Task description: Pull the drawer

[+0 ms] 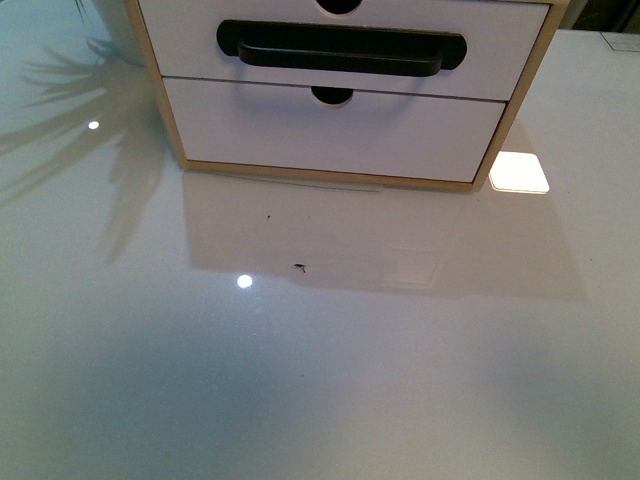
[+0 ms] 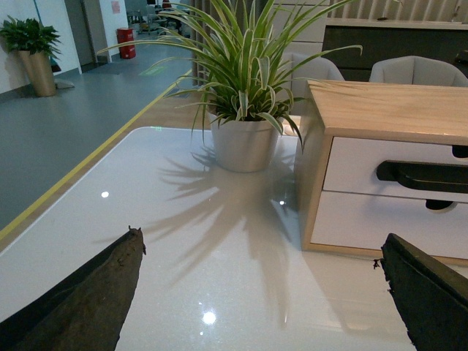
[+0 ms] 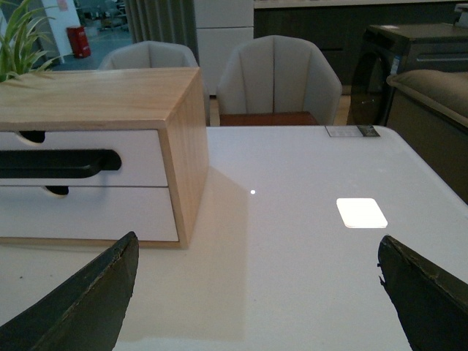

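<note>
Well, I see my left gripper (image 2: 259, 247) and right gripper (image 3: 257, 241) both spread wide, empty, over the glossy white table (image 1: 400, 380), clear of the wide white drawer (image 1: 345, 86) with its long black bar handle (image 1: 340, 50).

You look across a glossy white table (image 1: 400, 380) with a bright square light patch (image 1: 519, 172), a striped potted plant (image 2: 245, 80) casting shadows, pale grey chairs (image 3: 278, 73) behind, grey floor (image 2: 58, 124) with a yellow line (image 2: 88, 157), a distant red bin (image 2: 126, 42), dark cabinets (image 3: 409, 66)
</note>
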